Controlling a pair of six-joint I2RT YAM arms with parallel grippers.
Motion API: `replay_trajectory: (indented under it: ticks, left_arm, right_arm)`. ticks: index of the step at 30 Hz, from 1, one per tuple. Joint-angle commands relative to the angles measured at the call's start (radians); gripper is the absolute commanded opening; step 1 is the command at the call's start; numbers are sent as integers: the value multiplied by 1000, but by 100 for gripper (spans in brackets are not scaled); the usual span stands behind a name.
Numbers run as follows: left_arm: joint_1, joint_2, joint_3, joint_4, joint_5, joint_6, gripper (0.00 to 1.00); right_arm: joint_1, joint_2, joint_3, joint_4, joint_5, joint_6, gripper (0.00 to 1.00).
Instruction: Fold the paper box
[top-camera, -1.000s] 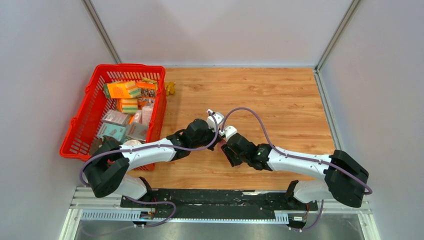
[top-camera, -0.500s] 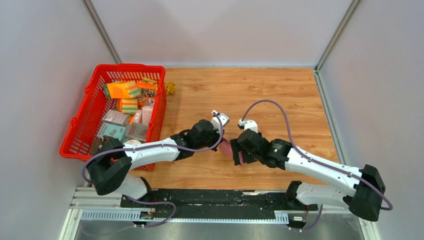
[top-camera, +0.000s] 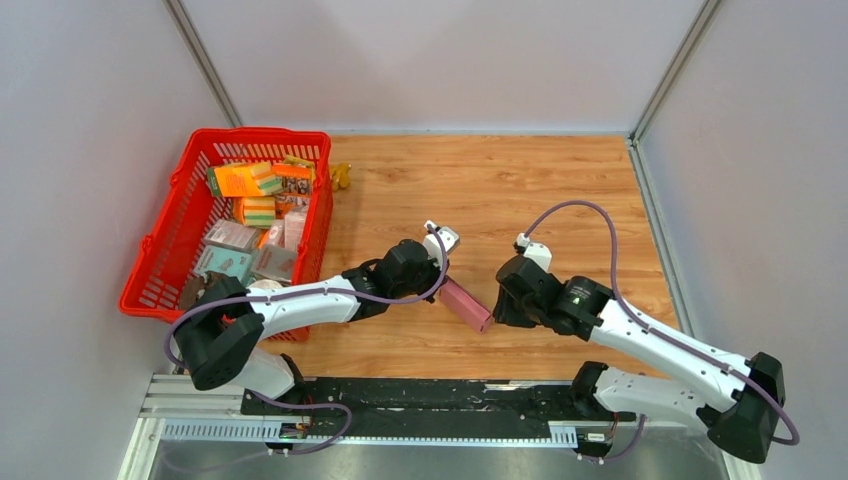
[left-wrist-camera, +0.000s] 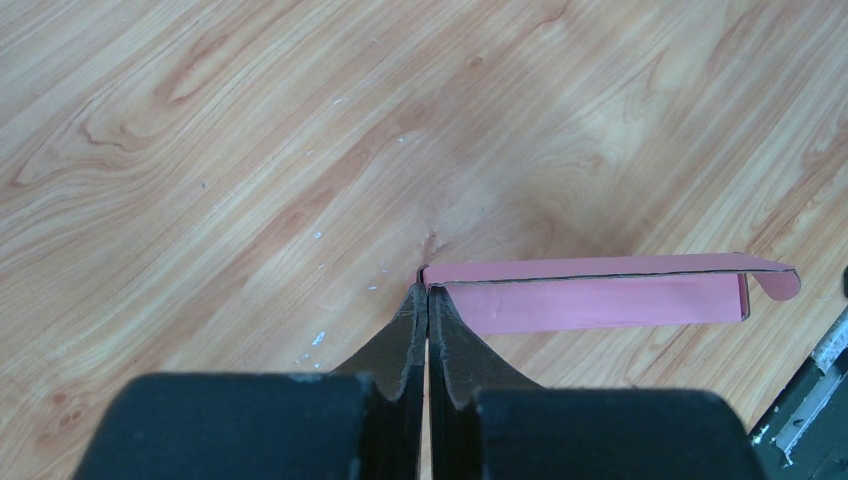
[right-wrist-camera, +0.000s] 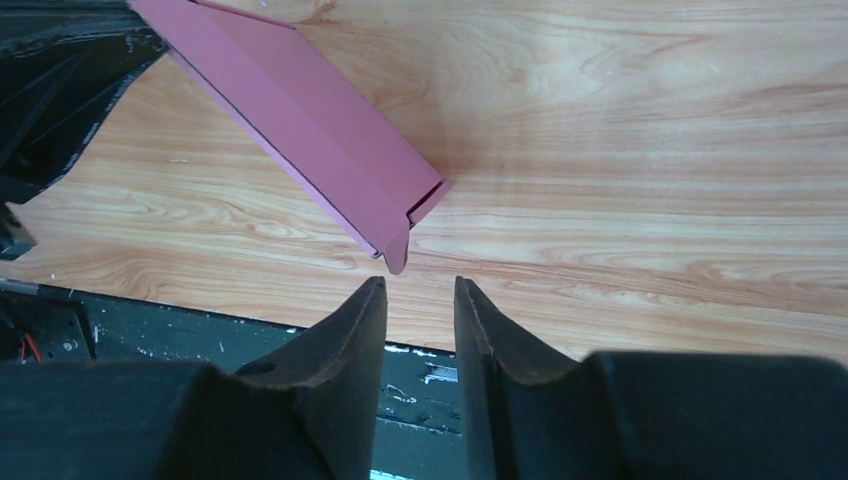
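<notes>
The paper box (top-camera: 465, 304) is a long, narrow pink shape held slantwise above the wooden table between the two arms. My left gripper (left-wrist-camera: 427, 288) is shut on the box's upper-left end; its tips pinch the thin edge there, and the rest of the box (left-wrist-camera: 600, 296) runs off to the right. My right gripper (right-wrist-camera: 418, 288) stands open with a narrow gap and nothing in it. It sits just short of the box's lower end, where a small rounded tab (right-wrist-camera: 396, 256) sticks out. From above, the right gripper (top-camera: 492, 312) is beside that end and apart from it.
A red plastic basket (top-camera: 258, 133) full of printed packages stands at the left. A small yellow object (top-camera: 341, 176) lies by its far right corner. A black rail (top-camera: 430, 398) runs along the near table edge, just below the box. Grey walls enclose the table.
My right gripper has let go of the box's end and drawn back to the right. The pink box now shows at full length. The left gripper has kept its hold and place.
</notes>
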Motion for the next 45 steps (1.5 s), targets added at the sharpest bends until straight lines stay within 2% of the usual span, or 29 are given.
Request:
replay_trajectory:
  ticks: [1, 3, 5, 15, 21, 35, 45]
  left_arm:
    - [-10, 9, 16, -24, 1, 19, 2]
    - [-10, 9, 16, -24, 2, 21, 2]
    - [-9, 12, 17, -21, 4, 21, 2]
    - [-10, 6, 13, -18, 8, 24, 2]
    - [-10, 6, 14, -17, 13, 25, 2]
    - [-10, 2, 8, -12, 18, 24, 2]
    - [-10, -1, 6, -11, 21, 27, 2]
  right_arm:
    - [-8, 35, 24, 27, -53, 2, 38]
    - [-6, 36, 21, 59, -71, -30, 47]
    - [-8, 45, 11, 97, -108, -49, 48]
    - [-6, 150, 22, 51, -90, -53, 30]
    - [-8, 187, 51, 45, -71, -32, 24]
    - [-18, 204, 102, 8, -65, -35, 24]
    - [-41, 214, 93, 47, -109, 28, 6]
